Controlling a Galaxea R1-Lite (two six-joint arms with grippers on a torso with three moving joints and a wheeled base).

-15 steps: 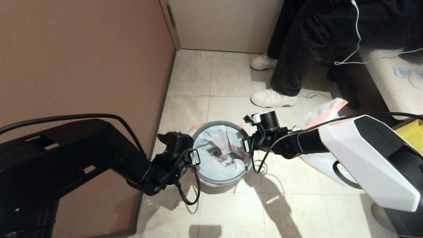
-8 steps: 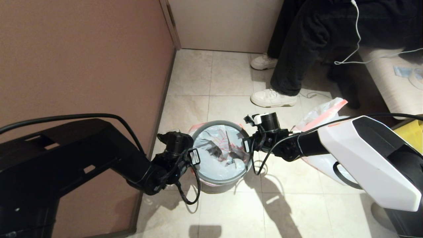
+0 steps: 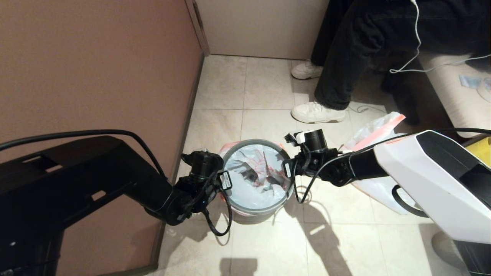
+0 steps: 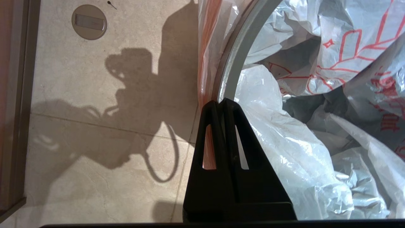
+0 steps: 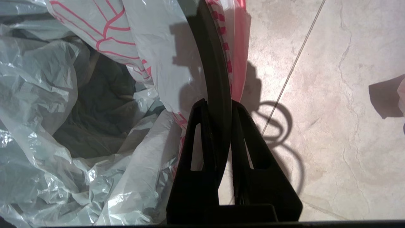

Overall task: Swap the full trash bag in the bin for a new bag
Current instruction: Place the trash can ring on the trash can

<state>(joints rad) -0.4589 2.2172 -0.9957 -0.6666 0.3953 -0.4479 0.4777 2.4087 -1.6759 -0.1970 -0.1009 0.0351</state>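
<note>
the bin [image 3: 257,212] is seen on the floor beside the wall, lined with the new bag [image 3: 253,184]; the grey hoop [image 3: 256,207] sits over the bag's rim. the left gripper [image 4: 222,104] is closed on the hoop's left edge; the right gripper [image 5: 218,106] is clamped on its right edge. the full trash bag [image 3: 374,184] lies on the floor behind the right arm.

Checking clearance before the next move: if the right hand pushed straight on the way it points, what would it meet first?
The grey hoop: the right hand is shut on it at the bin's edge. Beyond lies floor, probably.
</note>
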